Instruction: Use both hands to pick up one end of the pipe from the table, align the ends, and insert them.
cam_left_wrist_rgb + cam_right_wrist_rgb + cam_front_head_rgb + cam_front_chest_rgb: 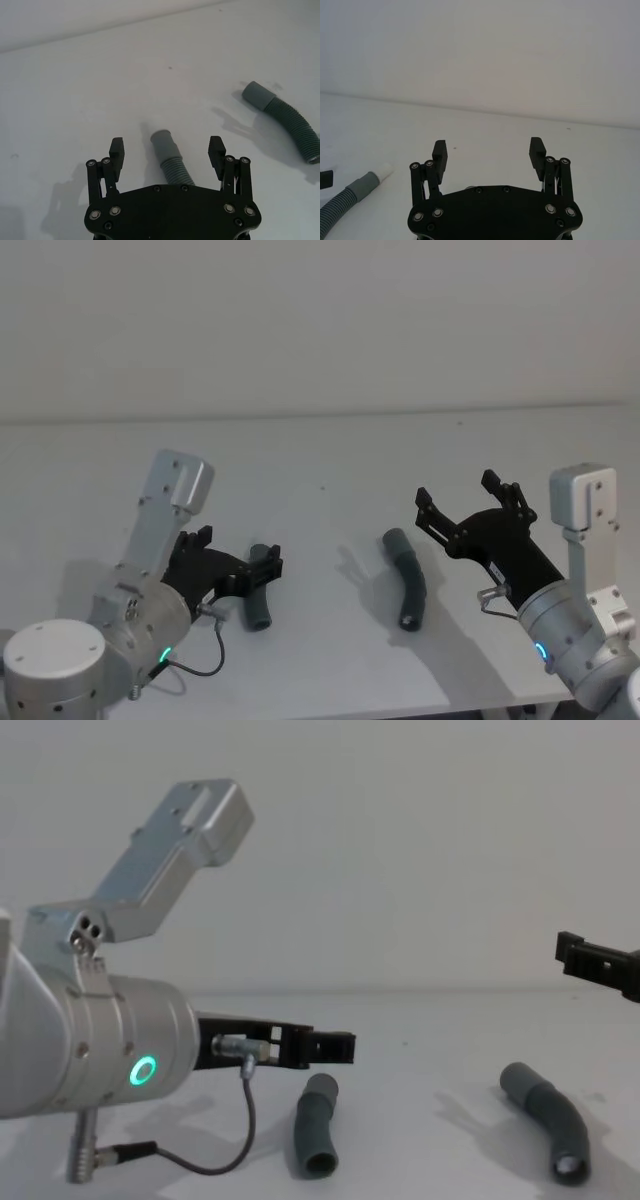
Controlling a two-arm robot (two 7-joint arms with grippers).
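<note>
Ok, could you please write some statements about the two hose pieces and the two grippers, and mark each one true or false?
1. The left pipe piece and the right pipe piece both lie on the table. True.
2. The left gripper is shut on the left pipe piece. False: its jaws are open, one on each side of that piece.
3. The right gripper holds the right pipe piece. False: its jaws are open and empty, raised above the table to the right of that piece.
4. The two pieces lie apart, not joined. True.
5. One piece ends in a narrower white tube. True.
</note>
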